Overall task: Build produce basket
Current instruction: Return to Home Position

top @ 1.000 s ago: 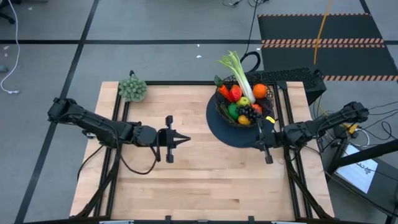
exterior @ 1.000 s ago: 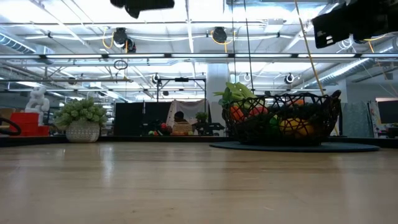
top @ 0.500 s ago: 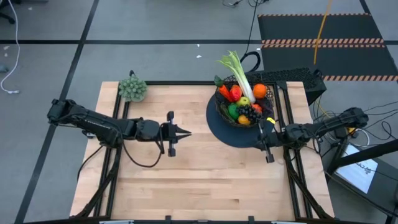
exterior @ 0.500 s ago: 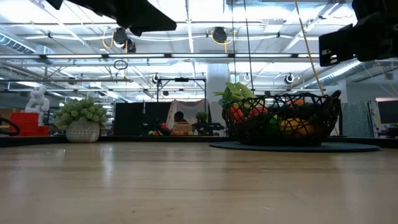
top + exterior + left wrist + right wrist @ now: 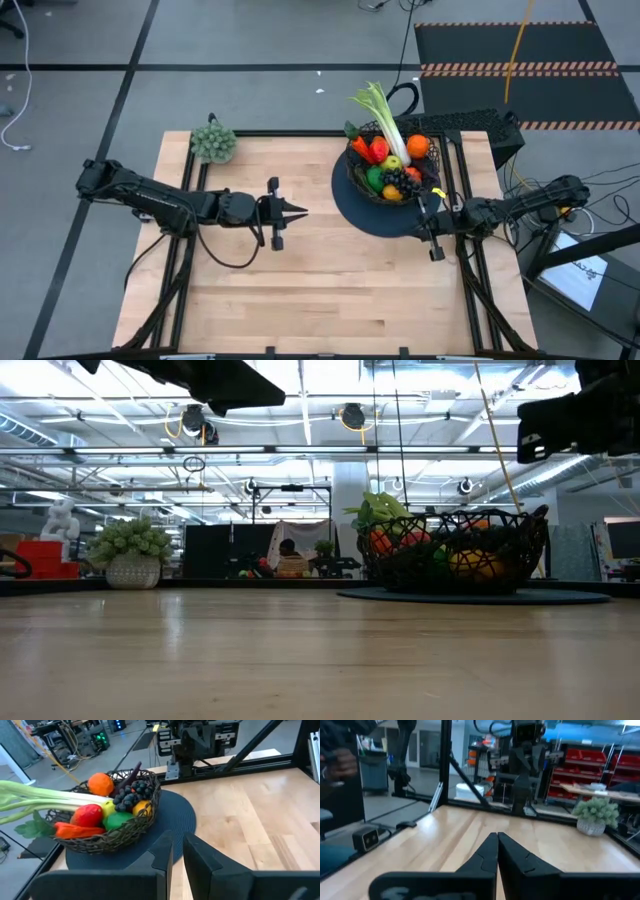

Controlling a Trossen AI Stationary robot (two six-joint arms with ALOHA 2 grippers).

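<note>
The basket sits on its dark mat at the far right corner of the surface, heaped with produce: leek, orange, grapes, tomato, lime and lemon all lie inside the mesh; no produce shows loose on the wood, so the filling looks done, and I judge that what is left is pulling both arms home.

The relation that matters is the right claw to the basket; it hangs over the mat's rim just beside the mesh, on the side toward its own arm's base, with the basket to one side of it, toward the far edge; its fingers are pressed together on nothing. The right arm is much the nearer; a straight retreat along its own line leads away from the basket and looks safe, while a swing toward the far edge could clip the wire.

The leek's long axis runs from the basket's middle out past its far rim and beyond the surface's far edge, away from both claws, so it should not interfere.

The left claw is at mid-surface, well apart from the mat and pointing at it across bare wood; its fingers are closed to a sliver, empty. A bushy clump stands at the far left corner, off that arm's line.
</note>
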